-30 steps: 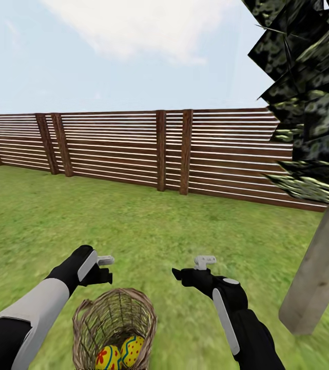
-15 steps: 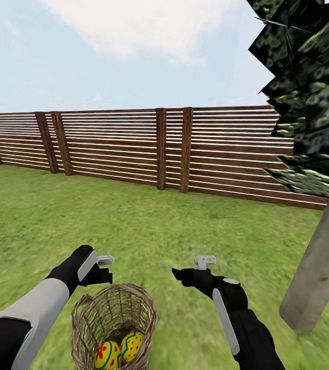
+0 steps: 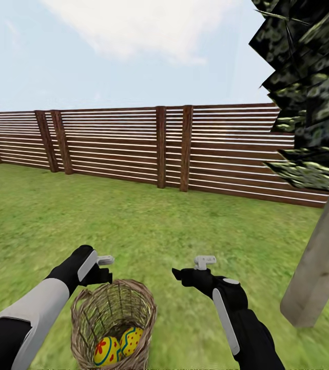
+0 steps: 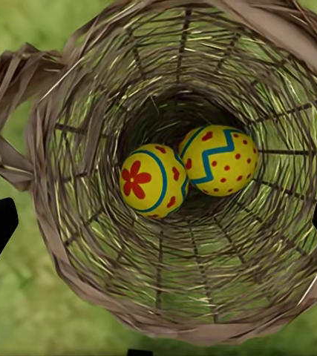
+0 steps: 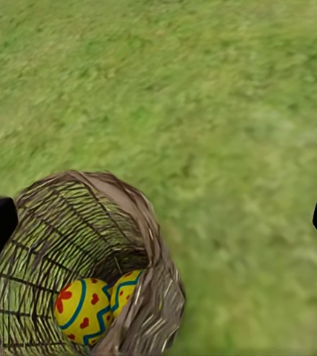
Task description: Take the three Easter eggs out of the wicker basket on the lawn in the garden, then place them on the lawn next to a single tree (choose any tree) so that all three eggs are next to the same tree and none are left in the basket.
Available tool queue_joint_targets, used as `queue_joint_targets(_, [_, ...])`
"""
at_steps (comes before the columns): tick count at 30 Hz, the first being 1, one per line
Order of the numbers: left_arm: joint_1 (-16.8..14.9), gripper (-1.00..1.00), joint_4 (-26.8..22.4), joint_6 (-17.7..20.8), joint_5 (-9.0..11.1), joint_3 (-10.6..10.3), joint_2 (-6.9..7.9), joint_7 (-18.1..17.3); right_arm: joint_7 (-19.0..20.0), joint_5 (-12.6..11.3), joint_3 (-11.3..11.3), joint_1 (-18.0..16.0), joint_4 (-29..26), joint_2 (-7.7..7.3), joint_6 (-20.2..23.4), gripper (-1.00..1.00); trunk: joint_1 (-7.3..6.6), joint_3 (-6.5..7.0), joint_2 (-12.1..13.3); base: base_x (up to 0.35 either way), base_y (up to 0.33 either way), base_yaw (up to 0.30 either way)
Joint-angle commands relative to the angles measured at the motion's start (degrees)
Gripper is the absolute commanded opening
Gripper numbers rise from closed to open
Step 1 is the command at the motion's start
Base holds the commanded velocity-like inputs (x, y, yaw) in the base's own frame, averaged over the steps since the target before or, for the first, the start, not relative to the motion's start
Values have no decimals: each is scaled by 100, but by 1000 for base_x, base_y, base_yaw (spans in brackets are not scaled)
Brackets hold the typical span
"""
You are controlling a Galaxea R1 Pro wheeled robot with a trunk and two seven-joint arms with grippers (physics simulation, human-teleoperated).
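Observation:
The wicker basket [image 3: 114,321] stands on the lawn [image 3: 149,231] just in front of me, between my arms. Two Easter eggs lie at its bottom: the red-flower egg [image 4: 152,180] and the blue-zigzag egg [image 4: 219,159], touching each other. A third egg is hidden or out of view. My left gripper [image 3: 105,270] hovers over the basket's far left rim, open, and the left wrist view looks straight down into the basket [image 4: 69,222]. My right gripper [image 3: 190,268] is open over grass, right of the basket [image 5: 69,252]. The tree [image 3: 318,272] stands at the right.
A brown slatted fence [image 3: 133,149] closes the garden at the back. The tree's dark foliage [image 3: 308,92] hangs over the upper right. Open grass stretches between the basket and the trunk and off to the left.
The whole picture has shifted slightly, so the camera moved: the basket now sits a little higher in the head view. Both arms hold the same pose.

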Motion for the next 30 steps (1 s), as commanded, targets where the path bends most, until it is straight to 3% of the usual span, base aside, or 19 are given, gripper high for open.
queue_joint_targets(1, [-3, 100, -7, 16, 62, -43, 7, 44, -15, -50, -2, -4, -7, 2, 30, 100, 22, -25, -44, 0, 0, 0])
queue_joint_targets(30, [-3, 100, -4, 10, 63, -34, -5, 29, -7, -50, 3, -4, -5, 2, 30, 100, 659, -545, -1208, 0, 0, 0])
